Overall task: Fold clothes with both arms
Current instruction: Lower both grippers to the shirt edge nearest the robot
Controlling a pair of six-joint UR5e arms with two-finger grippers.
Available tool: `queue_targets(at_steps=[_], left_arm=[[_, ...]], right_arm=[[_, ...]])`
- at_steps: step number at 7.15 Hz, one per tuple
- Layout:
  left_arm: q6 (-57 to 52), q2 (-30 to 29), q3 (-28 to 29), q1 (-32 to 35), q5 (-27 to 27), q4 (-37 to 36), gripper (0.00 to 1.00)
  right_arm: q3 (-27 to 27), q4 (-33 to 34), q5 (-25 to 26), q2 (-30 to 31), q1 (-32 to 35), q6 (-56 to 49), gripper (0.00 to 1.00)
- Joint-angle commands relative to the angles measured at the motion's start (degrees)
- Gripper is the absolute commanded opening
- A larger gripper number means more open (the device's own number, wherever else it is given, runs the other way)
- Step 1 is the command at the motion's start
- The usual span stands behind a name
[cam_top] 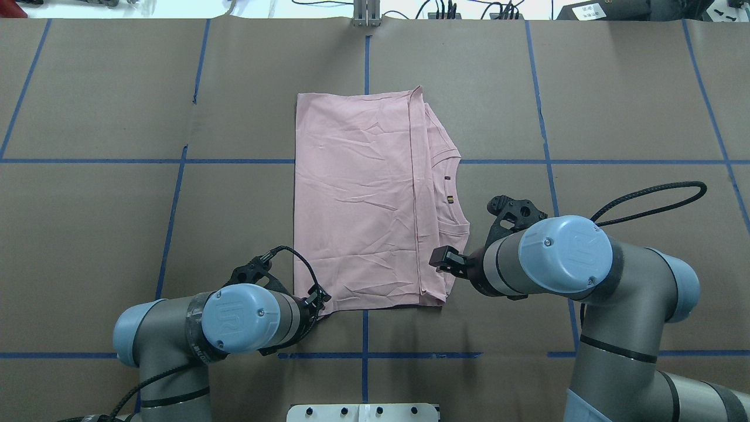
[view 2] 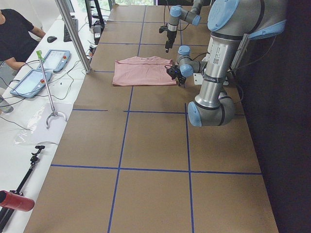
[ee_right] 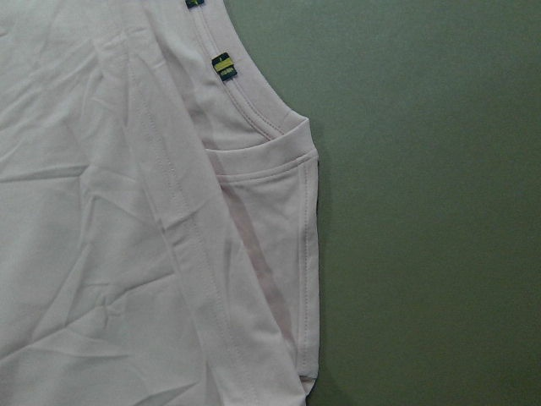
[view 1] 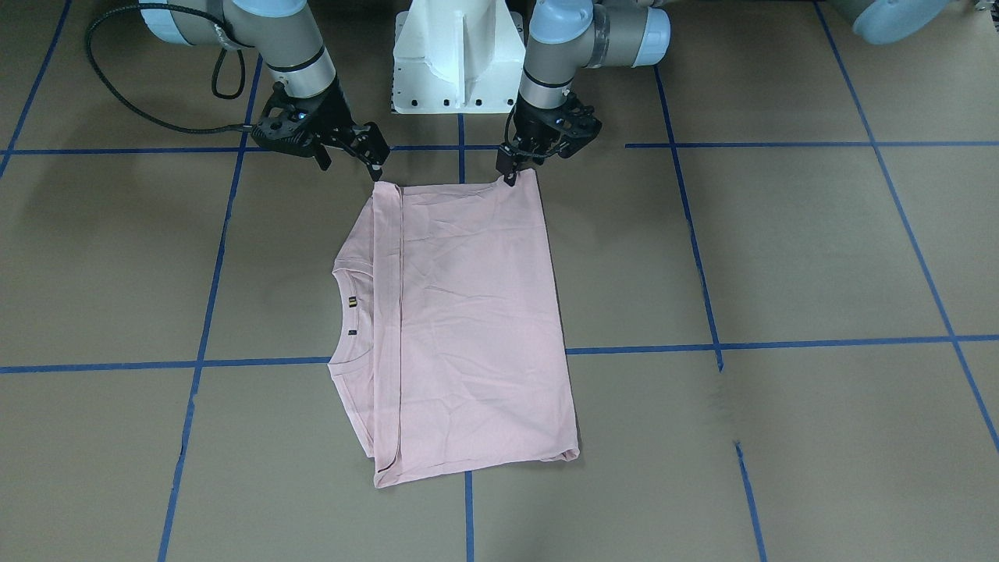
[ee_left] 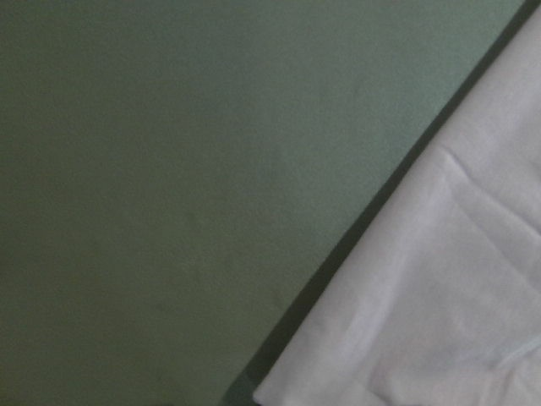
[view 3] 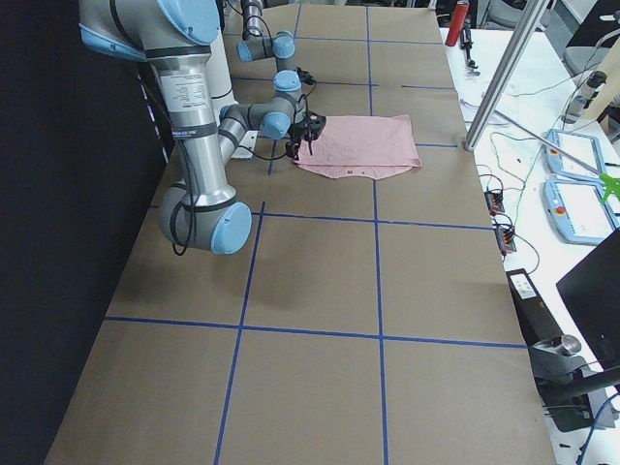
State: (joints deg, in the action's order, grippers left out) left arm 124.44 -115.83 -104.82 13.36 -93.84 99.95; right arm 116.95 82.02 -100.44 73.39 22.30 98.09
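The pale pink T-shirt (view 1: 476,312) lies folded flat at the table's middle, plain side up, its collar (cam_top: 454,193) toward my right arm. No print shows. My left gripper (view 1: 511,173) is down at the shirt's near corner, one fingertip touching the edge; I cannot tell how its jaws stand. The left wrist view holds only bare table and a blurred piece of the shirt (ee_left: 456,296). My right gripper (view 1: 351,162) hangs open just above the other near corner, apart from the cloth. Below it, the right wrist view looks down on the shirt's folded sleeve and collar (ee_right: 254,118).
The white pedestal (view 1: 456,55) stands between the arms. Blue tape lines (view 1: 780,343) grid the brown table. A black cable (view 1: 117,94) loops beside the right arm. Past the far edge are a metal pole (view 2: 73,34), tablets (view 2: 48,60) and a seated person (view 2: 14,34).
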Motion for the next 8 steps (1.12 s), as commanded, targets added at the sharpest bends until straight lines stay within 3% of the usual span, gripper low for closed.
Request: queue_targets(at_steps=[1,3,6,7,8], left_arm=[[-0.07,-0.01,-0.12,0.61,0.5,-1.25,0.76],[-0.08,-0.01,-0.21,0.53,0.68,-1.25,0.7],[-0.16,-0.19,-0.12,0.09,0.59,-1.25,0.52],[-0.16,-0.54,-0.12,0.09,0.59,-1.25,0.34],[-0.16,-0.45,-0.29,0.09,0.59,-1.25,0.08]], right_arm=[[-0.05,0.07,-0.02,0.0,0.02,0.0,1.0],[-0.06,-0.02,-0.11,0.0,0.11,0.0,1.0],[-0.06,0.07,-0.11,0.09,0.11,0.0,1.0],[-0.06,0.07,-0.11,0.09,0.11,0.0,1.0],[-0.06,0.07,-0.11,0.09,0.19,0.0,1.0]])
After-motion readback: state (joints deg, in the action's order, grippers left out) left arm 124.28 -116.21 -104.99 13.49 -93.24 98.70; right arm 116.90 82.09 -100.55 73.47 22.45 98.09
